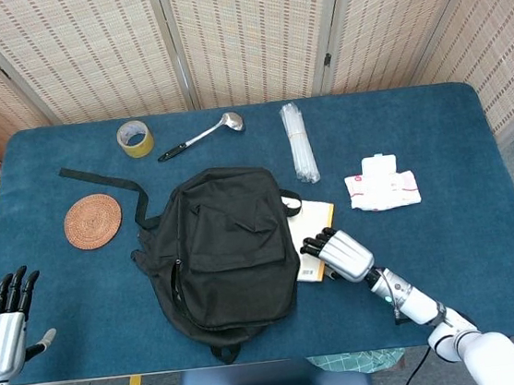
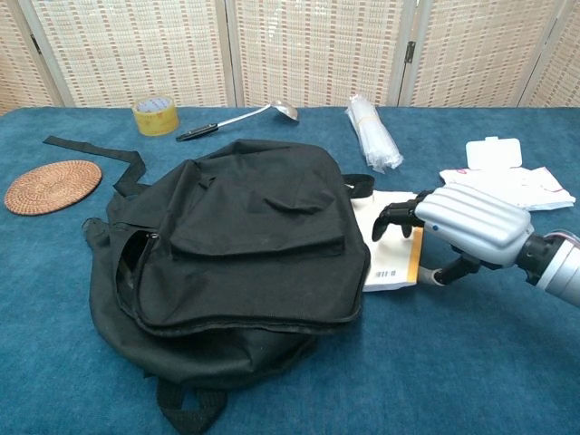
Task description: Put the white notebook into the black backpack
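The room is closed behind by woven folding screens (image 1: 248, 35), and in front of them stands the desk (image 1: 459, 169), covered with a dark blue cloth. The black backpack (image 1: 221, 248) lies flat near the middle of the desk and is the biggest thing on it; one strap (image 1: 107, 183) runs out from it to the far left.

The white notebook (image 1: 310, 233) lies on the desk against the right side of the backpack, and its left part goes under the bag, so only a strip with an orange edge shows. The right robot hand (image 1: 337, 255) is at the notebook, right of the backpack, with fingers (image 2: 391, 217) curved down over the page. I cannot tell if it grips the notebook or only rests on it. The left robot hand (image 1: 0, 319) is far to the left of the backpack, at the near edge and cut off by the frame, its fingers straight and close side by side, holding nothing. Only the head view shows it.

Right of the backpack is a white packet (image 1: 382, 185). Behind the backpack lie a clear plastic bundle (image 1: 299, 141), a ladle (image 1: 202, 135) and a roll of yellow tape (image 1: 135, 138). Left of it is a round woven coaster (image 1: 92, 220).
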Controlling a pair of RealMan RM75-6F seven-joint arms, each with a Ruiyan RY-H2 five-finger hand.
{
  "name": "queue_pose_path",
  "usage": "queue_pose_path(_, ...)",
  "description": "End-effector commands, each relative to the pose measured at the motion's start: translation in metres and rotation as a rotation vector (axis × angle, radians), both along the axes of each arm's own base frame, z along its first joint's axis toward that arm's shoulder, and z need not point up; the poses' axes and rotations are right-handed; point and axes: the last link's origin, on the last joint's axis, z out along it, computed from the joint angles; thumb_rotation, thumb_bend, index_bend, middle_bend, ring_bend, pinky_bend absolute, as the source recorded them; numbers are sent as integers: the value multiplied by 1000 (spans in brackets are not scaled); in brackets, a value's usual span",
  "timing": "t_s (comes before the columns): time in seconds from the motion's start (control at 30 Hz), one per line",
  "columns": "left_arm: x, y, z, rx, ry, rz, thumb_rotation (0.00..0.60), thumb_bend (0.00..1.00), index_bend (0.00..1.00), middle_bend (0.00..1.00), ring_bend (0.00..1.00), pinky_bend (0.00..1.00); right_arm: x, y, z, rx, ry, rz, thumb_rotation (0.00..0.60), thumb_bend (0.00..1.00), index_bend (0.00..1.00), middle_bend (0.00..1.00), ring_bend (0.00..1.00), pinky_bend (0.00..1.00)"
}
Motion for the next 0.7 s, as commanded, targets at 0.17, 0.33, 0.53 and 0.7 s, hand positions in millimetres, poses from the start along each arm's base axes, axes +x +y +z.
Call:
queue_pose_path(0.17,-2,0,0,0,-2,4,600,205,141,59,79,0,8,-1,-2,-21,73,60,600,396,299,293,375,330)
queue_pose_path(0.33,-3,0,0,0,-3,6,600,204,149,60,80,0,11,-1,-2,-33,55,65,600,437,364,331,400,363)
queue_pose_path(0.53,-3,0,0,1,-4,6,600,204,152,60,80,0,13,-2,0,-49,18,58,600,517,534,376,442,403)
queue_pose_path(0.7,-3,1,0,1,-4,5,600,205,152,60,80,0,11,-4,1,-58,8,46,600,519,587,377,444,404)
